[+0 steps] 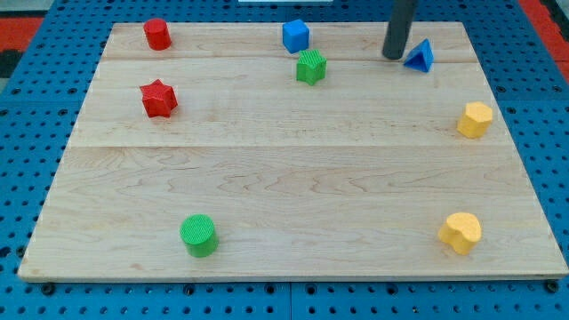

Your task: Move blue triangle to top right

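Observation:
The blue triangle lies near the view's top right of the wooden board. My tip stands just left of the triangle, close to it or touching its left side. The dark rod rises from there out of the view's top.
A blue cube and a green star-like block sit at top centre. A red cylinder and a red star are at upper left. A green cylinder is at lower left. Two yellow blocks sit at the right and lower right.

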`<action>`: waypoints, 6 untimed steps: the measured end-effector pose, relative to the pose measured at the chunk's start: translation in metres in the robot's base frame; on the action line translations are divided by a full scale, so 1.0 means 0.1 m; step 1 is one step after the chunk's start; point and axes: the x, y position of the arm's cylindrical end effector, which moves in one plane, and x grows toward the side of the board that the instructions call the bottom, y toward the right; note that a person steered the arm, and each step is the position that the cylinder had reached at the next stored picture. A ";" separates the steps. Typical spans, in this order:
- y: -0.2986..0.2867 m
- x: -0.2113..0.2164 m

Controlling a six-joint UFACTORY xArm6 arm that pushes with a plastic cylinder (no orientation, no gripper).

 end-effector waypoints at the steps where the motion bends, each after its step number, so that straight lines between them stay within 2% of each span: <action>1: 0.17 0.18; 2: 0.85 0.08; 3: 1.06 -0.16; 4: 1.05 -0.45; 6: 0.93 -0.57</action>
